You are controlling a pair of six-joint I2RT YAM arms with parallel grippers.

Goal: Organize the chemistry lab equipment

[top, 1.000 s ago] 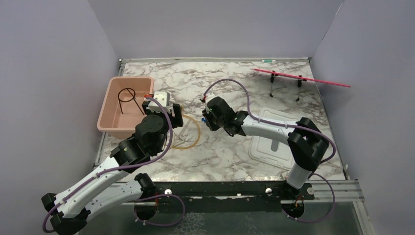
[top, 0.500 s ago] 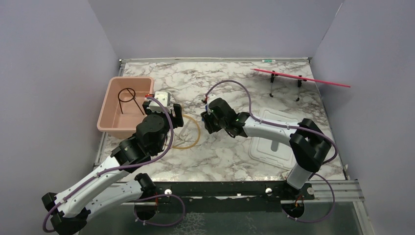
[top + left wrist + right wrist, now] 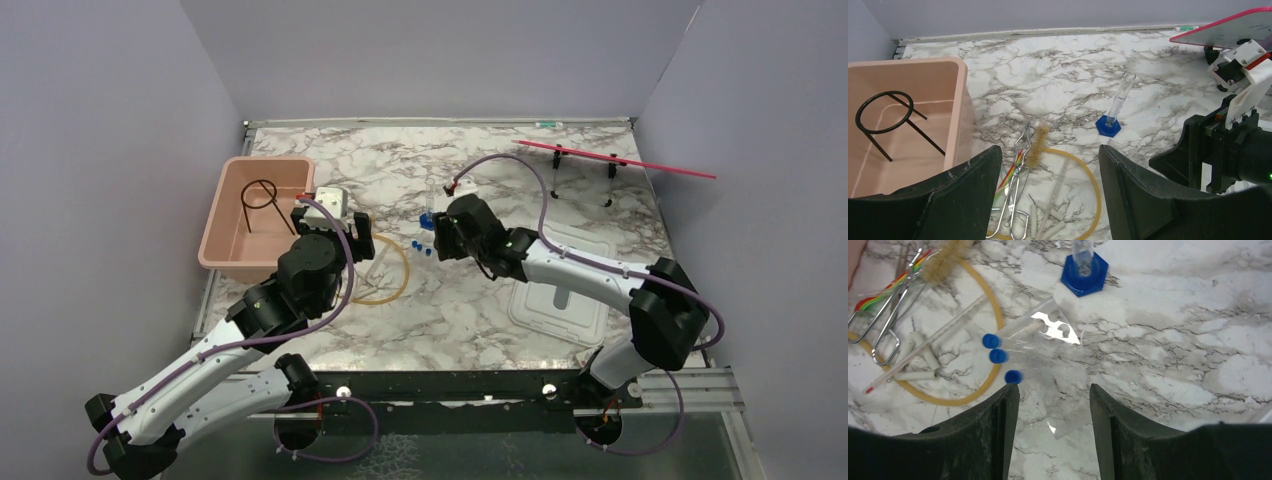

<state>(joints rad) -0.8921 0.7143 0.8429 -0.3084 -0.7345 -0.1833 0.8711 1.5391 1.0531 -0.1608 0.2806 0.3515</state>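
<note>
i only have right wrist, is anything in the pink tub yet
observer: yes, the black wire ring lies in the pink tub; nothing else shows inside.
operator: left gripper holding anything
observer: no, the left gripper is open with nothing between its fingers, above the metal tongs.
operator: where's the lid
observer: the white lid lies flat on the table, partly under the right arm.

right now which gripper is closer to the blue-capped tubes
Right. The right gripper hovers just above the tubes; the left gripper is farther off, across the tubing loop.
</note>
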